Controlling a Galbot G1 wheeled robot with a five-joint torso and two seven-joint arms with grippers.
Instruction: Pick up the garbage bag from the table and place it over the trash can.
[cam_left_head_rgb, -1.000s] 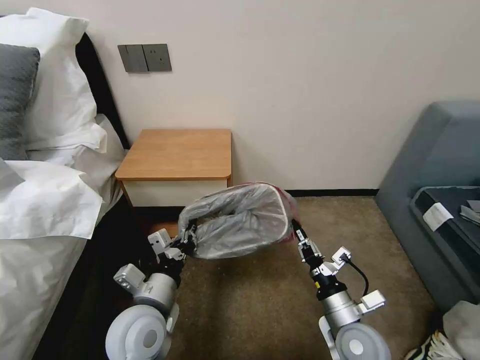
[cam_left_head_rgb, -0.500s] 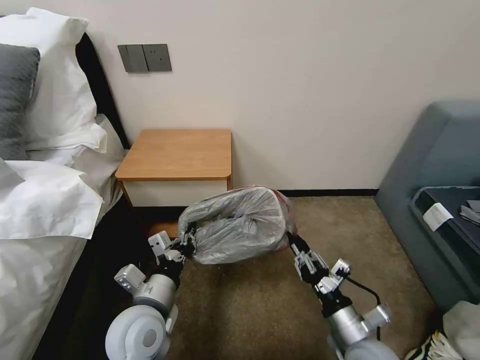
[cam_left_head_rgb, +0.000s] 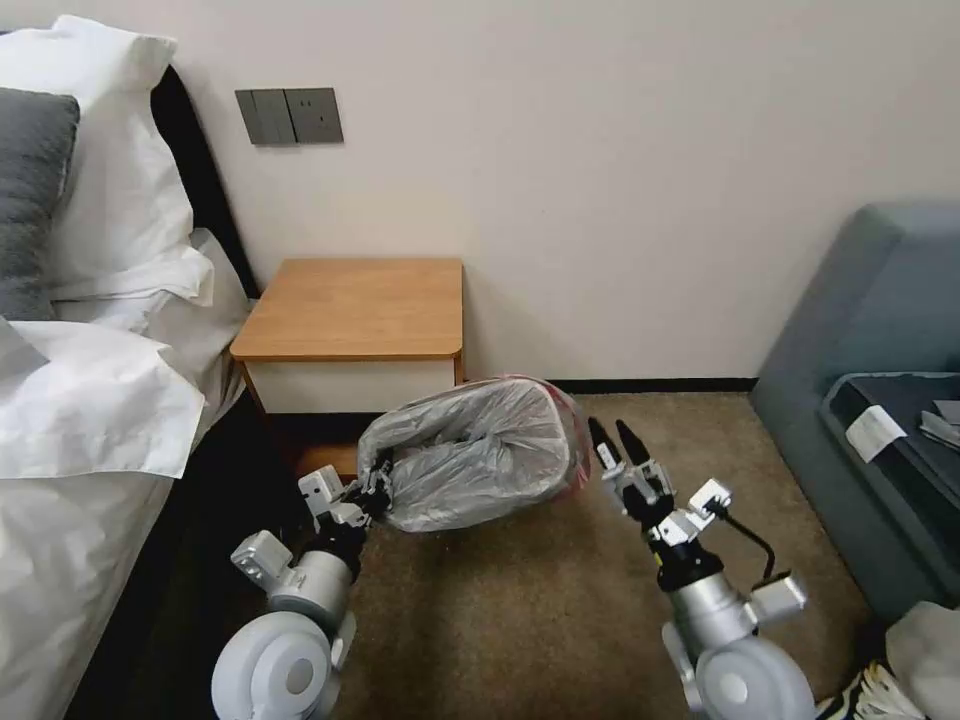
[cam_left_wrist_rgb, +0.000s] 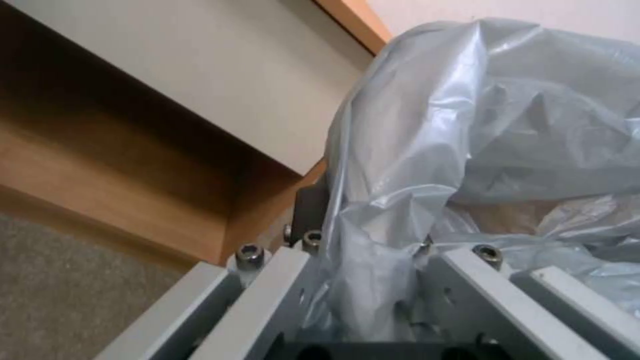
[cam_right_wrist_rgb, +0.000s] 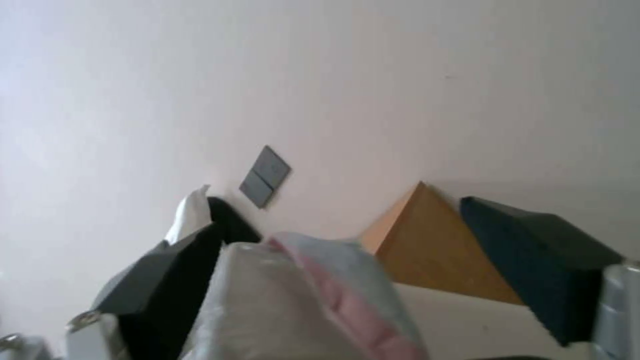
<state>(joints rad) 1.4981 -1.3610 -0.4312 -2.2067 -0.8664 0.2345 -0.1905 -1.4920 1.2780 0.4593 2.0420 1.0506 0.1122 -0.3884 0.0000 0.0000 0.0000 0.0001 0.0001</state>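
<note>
Brown low-pile carpet (cam_left_head_rgb: 520, 620) ran from my base to a plain cream wall (cam_left_head_rgb: 620, 180), and above it, held up by my left gripper, hung the thin, crinkly, translucent grey plastic garbage bag with its pinkish-red mouth edge (cam_left_head_rgb: 470, 460), draped over what I took to be the trash can, whose walls I could not see under the film. The bag was held up off the floor just in front of the small wooden nightstand table with the orange-brown top and white drawer front (cam_left_head_rgb: 350, 305), whose top was bare.

I judged the bag nearly weightless, limp and slippery, prone to bunching and tearing if dragged across a rim; the sensible hold was the mouth edge, pinched on opposite sides.

My left gripper (cam_left_head_rgb: 375, 490) was clamped on a fold of that film at the near left side; in the left wrist view the plastic (cam_left_wrist_rgb: 480, 125) was bunched between the grey finger bars. My right gripper (cam_left_head_rgb: 618, 440) stood just beside the bag's right side with its two dark fingers spread apart and nothing between them; in its wrist view the pink edge (cam_right_wrist_rgb: 347, 300) lay close in front.

A bed with white linen (cam_left_head_rgb: 90, 400) lay to the left, a grey-blue sofa (cam_left_head_rgb: 870, 330) to the right.
</note>
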